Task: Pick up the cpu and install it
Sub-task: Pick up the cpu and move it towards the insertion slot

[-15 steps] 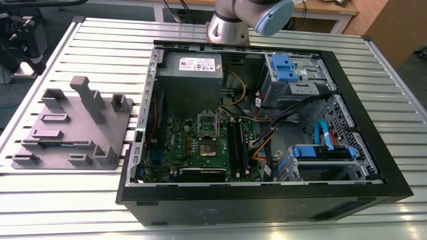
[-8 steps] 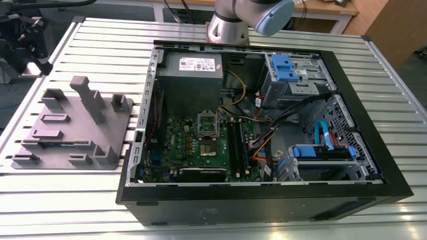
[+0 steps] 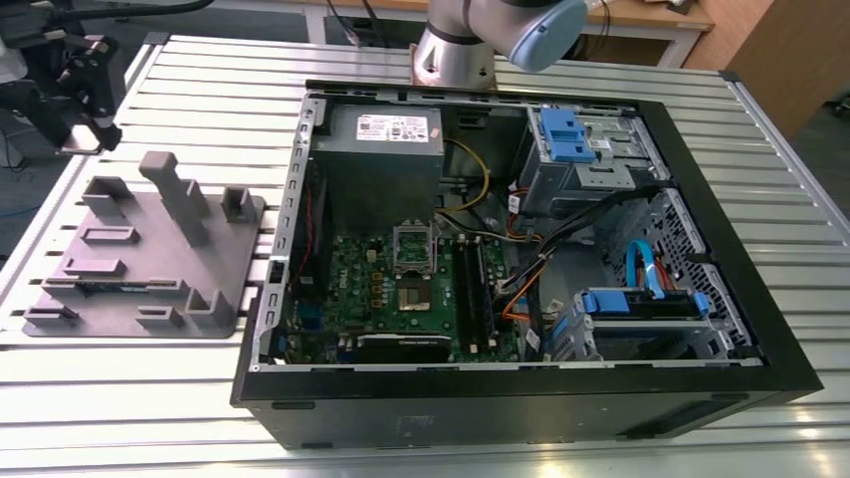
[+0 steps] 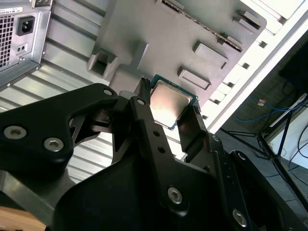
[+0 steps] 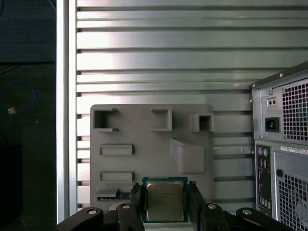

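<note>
Where the arm's black two-fingered gripper (image 5: 164, 186) appears in both wrist views (image 4: 169, 98), its fingers (image 5: 136, 195) are drawn in narrow against two opposite edges of the cpu (image 5: 164, 201), a small flat square chip with a silvery-beige metal lid and a thin green rim. The chip (image 4: 168, 103) sits level between the fingers, lid towards the cameras. It hangs above one edge of the grey moulded holder tray (image 5: 144, 163), which has rectangular pockets and raised blocks. A narrow green strip (image 5: 108, 196) lies in a slot of the tray just beside the gripper.

In the exterior view the tray (image 3: 133, 259) rests on the slatted aluminium table (image 3: 133, 398), towards the exterior view's left of the open black computer case (image 3: 531, 418). The two stand close but apart. The case lies on its side with the green motherboard (image 3: 398, 289) exposed — cables and blue-latched drive bays (image 3: 564, 134) fill the half towards the exterior view's right. In the first wrist view the rear panel of the case (image 5: 288, 144) stands beside the tray — its power inlet (image 5: 272, 124) faces the camera.
</note>
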{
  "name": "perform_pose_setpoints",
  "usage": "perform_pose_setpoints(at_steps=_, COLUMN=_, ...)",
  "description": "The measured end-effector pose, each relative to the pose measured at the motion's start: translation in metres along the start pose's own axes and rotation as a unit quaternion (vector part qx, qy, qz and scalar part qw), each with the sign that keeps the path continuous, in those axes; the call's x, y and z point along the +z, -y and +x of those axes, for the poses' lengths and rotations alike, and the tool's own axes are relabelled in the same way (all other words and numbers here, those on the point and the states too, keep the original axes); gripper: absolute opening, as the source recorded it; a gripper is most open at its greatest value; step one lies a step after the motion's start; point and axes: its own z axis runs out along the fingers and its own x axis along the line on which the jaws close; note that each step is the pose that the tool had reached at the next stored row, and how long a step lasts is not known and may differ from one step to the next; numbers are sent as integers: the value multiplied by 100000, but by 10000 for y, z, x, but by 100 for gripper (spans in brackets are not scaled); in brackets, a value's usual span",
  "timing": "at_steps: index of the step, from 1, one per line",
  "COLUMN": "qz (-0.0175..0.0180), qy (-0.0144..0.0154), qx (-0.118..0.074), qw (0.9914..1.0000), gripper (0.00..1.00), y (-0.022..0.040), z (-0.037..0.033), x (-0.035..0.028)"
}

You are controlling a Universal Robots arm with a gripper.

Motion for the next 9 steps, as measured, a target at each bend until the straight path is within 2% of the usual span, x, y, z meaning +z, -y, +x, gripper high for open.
perform_pose_setpoints(at_steps=9, qz=-4, qy=3, qx=-4, qw=100000, gripper=47, y=-6, z=-152, x=4)
